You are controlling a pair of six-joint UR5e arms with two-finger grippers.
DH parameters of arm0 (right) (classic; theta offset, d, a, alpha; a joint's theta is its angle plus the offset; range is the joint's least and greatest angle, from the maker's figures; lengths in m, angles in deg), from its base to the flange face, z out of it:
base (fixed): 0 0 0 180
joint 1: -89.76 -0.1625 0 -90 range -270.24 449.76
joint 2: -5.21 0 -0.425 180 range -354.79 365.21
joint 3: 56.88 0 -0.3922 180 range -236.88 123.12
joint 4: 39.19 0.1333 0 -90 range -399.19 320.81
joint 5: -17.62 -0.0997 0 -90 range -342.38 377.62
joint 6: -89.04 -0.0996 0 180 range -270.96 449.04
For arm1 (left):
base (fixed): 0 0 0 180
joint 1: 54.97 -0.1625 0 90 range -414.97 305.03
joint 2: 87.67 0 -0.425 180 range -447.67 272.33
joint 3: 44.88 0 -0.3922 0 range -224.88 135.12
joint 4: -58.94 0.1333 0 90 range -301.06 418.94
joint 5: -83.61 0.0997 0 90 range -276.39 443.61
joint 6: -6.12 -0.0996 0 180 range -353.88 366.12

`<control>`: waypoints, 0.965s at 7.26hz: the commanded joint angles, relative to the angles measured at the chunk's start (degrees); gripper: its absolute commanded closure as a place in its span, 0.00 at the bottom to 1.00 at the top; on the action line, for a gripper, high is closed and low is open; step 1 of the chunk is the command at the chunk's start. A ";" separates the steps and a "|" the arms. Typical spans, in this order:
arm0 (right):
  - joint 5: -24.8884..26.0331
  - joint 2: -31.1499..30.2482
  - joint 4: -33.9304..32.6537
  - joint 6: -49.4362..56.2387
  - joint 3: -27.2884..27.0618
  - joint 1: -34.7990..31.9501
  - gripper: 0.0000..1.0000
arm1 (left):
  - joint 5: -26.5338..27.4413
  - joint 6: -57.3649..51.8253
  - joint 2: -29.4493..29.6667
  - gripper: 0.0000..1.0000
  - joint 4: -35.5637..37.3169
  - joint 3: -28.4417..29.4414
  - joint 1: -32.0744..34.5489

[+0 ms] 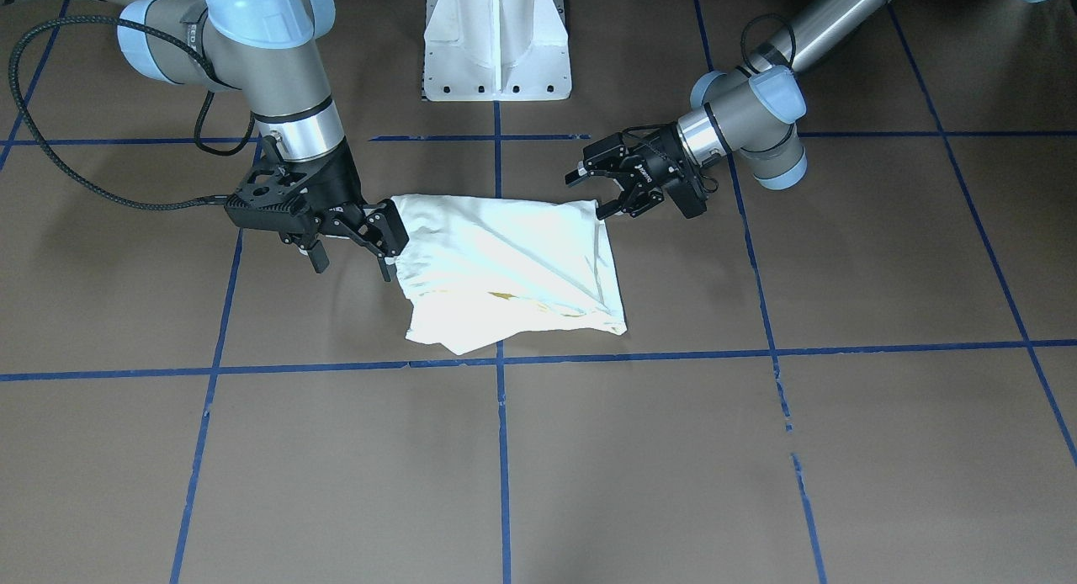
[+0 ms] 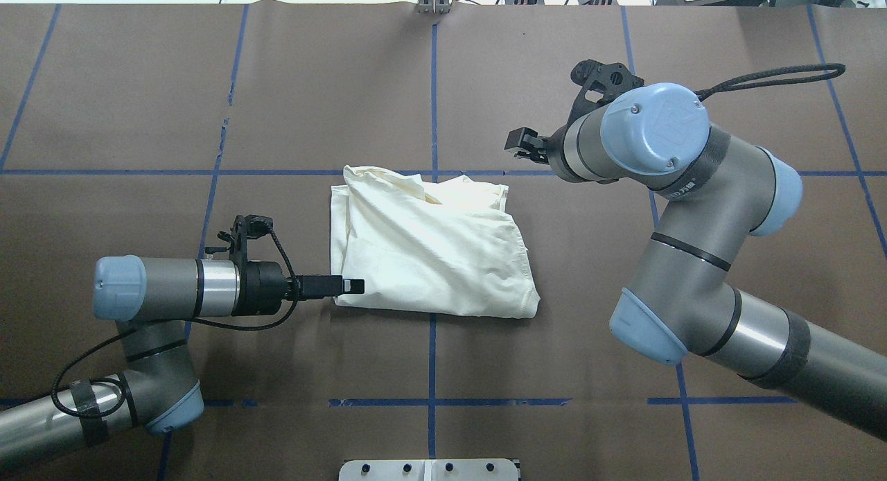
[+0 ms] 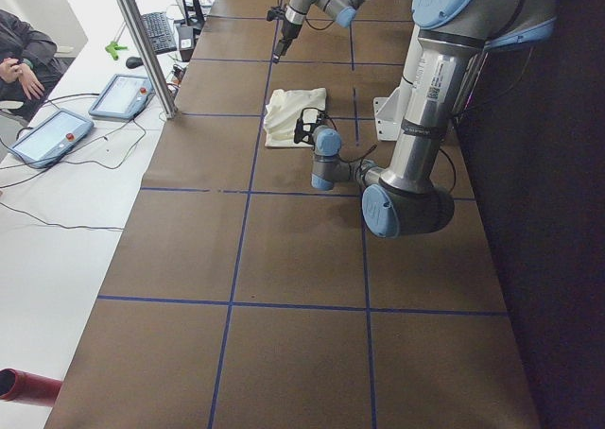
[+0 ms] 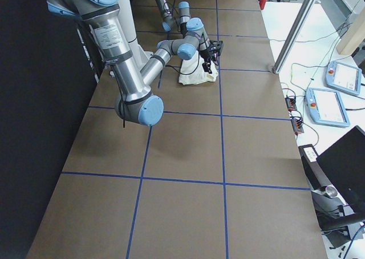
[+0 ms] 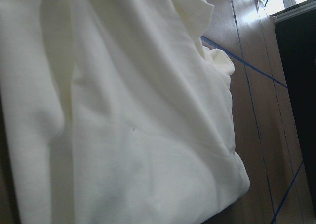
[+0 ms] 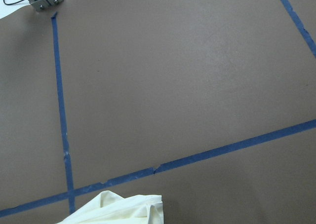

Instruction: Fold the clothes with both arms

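The cream shirt (image 1: 513,264) lies folded into a rough rectangle on the brown table, plain side up, and it also shows in the overhead view (image 2: 429,249). The cat print is hidden apart from a small dark mark near its front fold. My left gripper (image 1: 591,193) is open and low, its jaws at the shirt's corner on the robot's side; in the overhead view (image 2: 350,285) it meets that corner. My right gripper (image 1: 353,260) is open and empty, raised beside the shirt's opposite edge. The left wrist view is filled by shirt cloth (image 5: 123,115). The right wrist view shows only a shirt corner (image 6: 123,209).
Blue tape lines (image 1: 501,449) divide the brown table surface (image 1: 757,466) into squares. The white pedestal base (image 1: 496,41) stands behind the shirt on the robot's side. Tablets and cables (image 3: 95,108) lie on the white bench beyond the table's far edge.
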 commanded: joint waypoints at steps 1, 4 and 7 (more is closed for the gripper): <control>0.43 0.51 0.09 -0.31 -0.01 1.51 0.00 | -0.93 0.00 -0.18 0.00 1.77 -3.63 2.44; 5.43 1.13 -0.26 -2.60 1.21 7.22 0.19 | -20.48 -0.71 -0.97 0.00 3.55 -3.56 19.98; 11.59 7.78 0.17 -7.41 12.60 10.75 0.33 | -22.56 -1.58 -1.06 0.00 3.63 -3.21 22.23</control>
